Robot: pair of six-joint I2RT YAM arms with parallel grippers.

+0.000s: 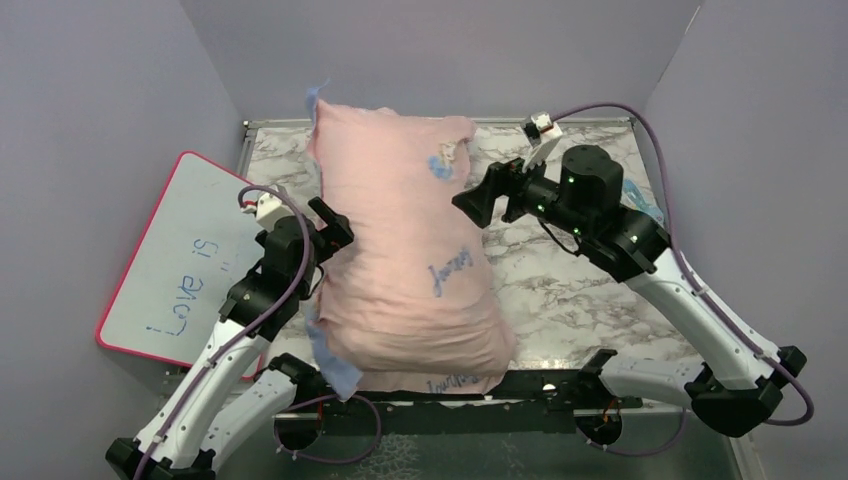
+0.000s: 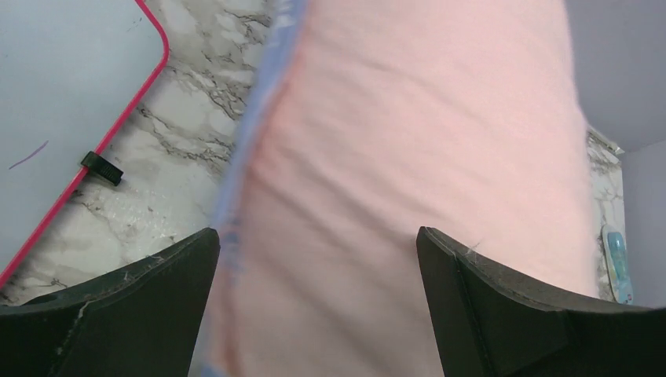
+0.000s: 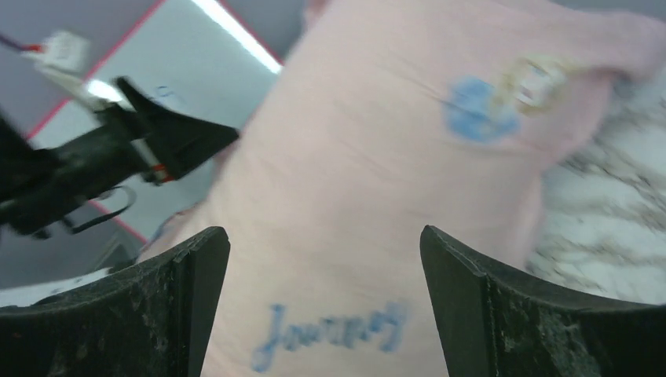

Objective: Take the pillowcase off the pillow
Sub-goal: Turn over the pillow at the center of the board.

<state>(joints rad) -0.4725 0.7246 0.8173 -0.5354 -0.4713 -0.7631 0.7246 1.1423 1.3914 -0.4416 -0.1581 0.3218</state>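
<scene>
The left pincer (image 1: pixel 333 222) and right pincer (image 1: pixel 488 192) are hanging wide open, empty, beside the pillowcase (image 1: pixel 405 250).
It is lying pink side up on the surface (image 1: pixel 570 285), pillow inside; a grab at the plump middle is risking pinching pillow and fabric together.

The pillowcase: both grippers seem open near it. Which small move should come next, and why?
Probably close the left gripper on the pillowcase edge: that blue edge shows between its open jaws, and neither it nor the right gripper holds anything yet.
</scene>
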